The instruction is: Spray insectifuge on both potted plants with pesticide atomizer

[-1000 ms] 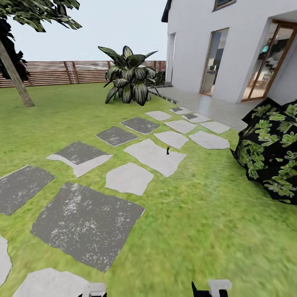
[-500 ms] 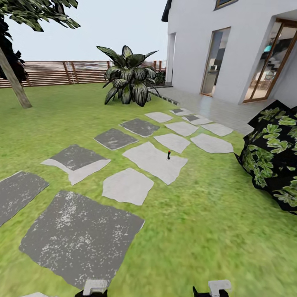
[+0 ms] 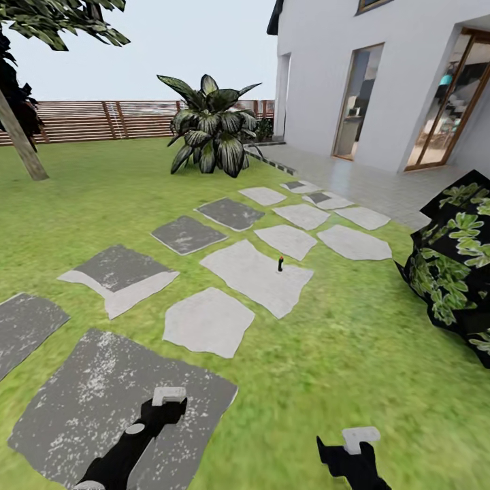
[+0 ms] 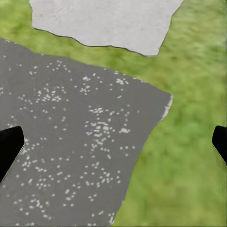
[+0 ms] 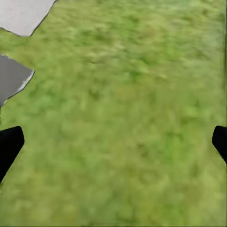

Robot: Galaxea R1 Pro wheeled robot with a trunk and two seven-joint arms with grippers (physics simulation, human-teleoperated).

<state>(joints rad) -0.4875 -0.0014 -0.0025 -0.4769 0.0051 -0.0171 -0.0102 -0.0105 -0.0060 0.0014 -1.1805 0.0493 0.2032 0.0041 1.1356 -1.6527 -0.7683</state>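
Facing a lawn [image 3: 354, 354] crossed by grey and pale stepping stones [image 3: 255, 272]. Standing upright on a pale stone, well ahead: small dark object with a red dot [image 3: 280, 263], too small to identify. Left gripper [image 4: 113, 142] spread wide over a dark stone [image 4: 71, 151], empty. Right gripper [image 5: 113, 142] likewise wide apart, empty, over grass.

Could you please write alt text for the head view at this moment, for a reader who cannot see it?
A green lawn crossed by grey stepping stones, one bearing a small dark upright object with a red tip. Beyond are a big striped plant, a slatted wooden fence and a white house; the left gripper and right gripper show below.
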